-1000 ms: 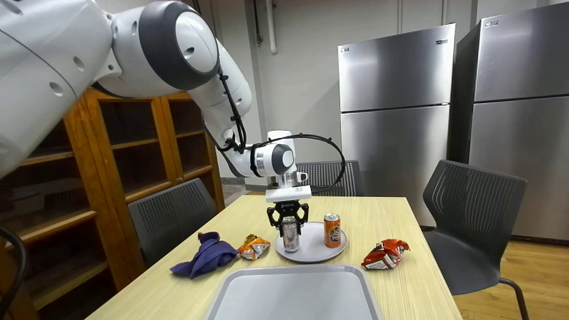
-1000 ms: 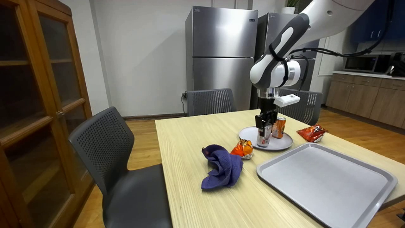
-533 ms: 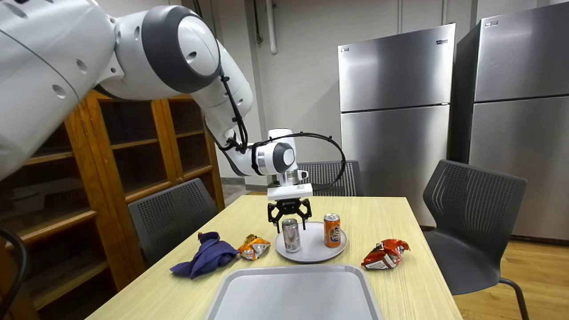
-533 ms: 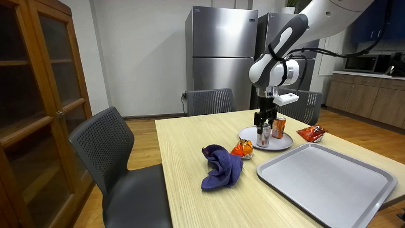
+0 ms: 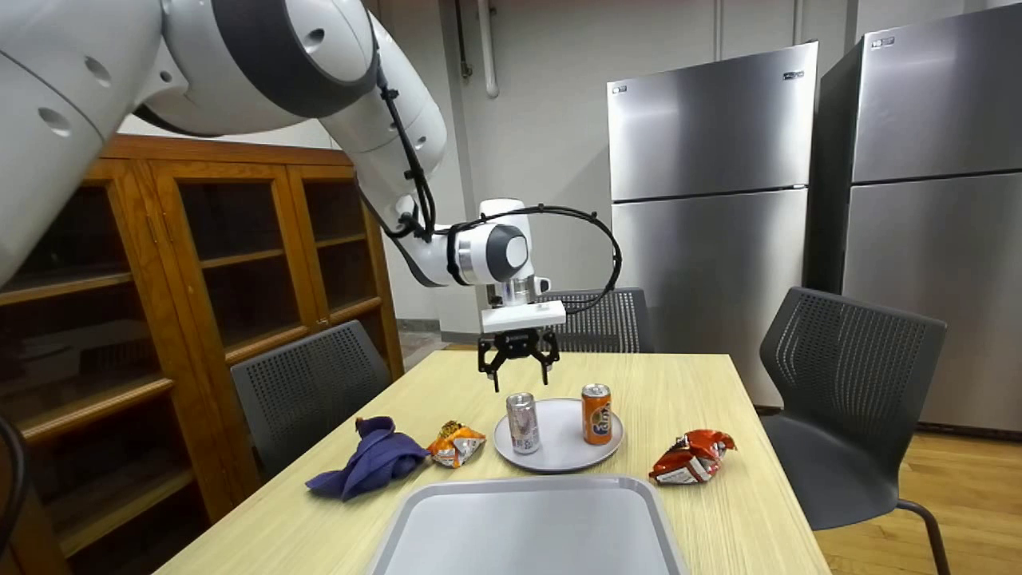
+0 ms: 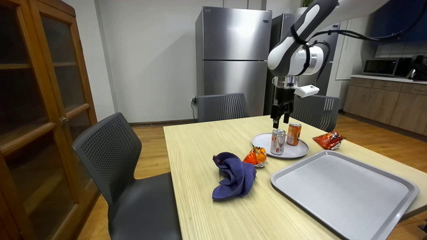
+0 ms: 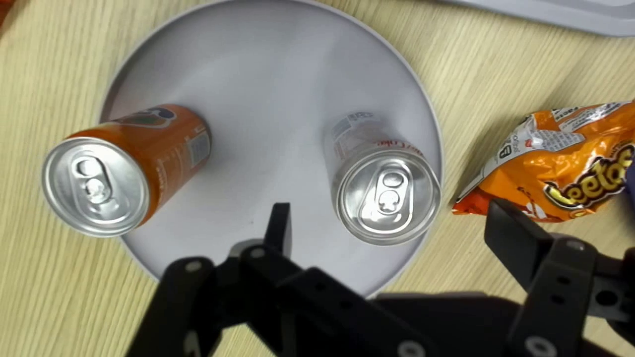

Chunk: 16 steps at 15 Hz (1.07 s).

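Well, my gripper hangs with its jaws spread and empty just above the silver can, which stands upright on the plate; drifting sideways too low, I could clip its top and knock it into the orange can.

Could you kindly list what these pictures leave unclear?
Round grey plate: lower rim partly hidden behind black jointed fingers in the wrist view.
Grey rectangular tray: near end cut off by the bottom edge in an exterior view.
Silver cylindrical metal can: fine print too small in both exterior views.
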Motion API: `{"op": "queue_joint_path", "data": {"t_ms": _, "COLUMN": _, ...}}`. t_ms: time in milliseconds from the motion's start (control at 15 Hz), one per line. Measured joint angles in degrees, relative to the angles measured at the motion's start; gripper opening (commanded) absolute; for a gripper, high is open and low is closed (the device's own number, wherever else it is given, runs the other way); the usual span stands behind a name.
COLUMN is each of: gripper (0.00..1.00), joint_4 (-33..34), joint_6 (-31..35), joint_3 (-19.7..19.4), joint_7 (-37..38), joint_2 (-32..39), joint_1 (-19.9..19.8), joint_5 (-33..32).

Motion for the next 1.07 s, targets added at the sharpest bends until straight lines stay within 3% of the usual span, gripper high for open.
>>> {"op": "queue_joint_path", "data": {"t_ms": 1067, "gripper": 1.00, "joint_4": -29.3, "joint_6": 2.0, "joint_3": -1.2, "joint_7": 2.1, "joint_2": -20.8, "joint_1": -0.8, "joint_5": 7.6}}
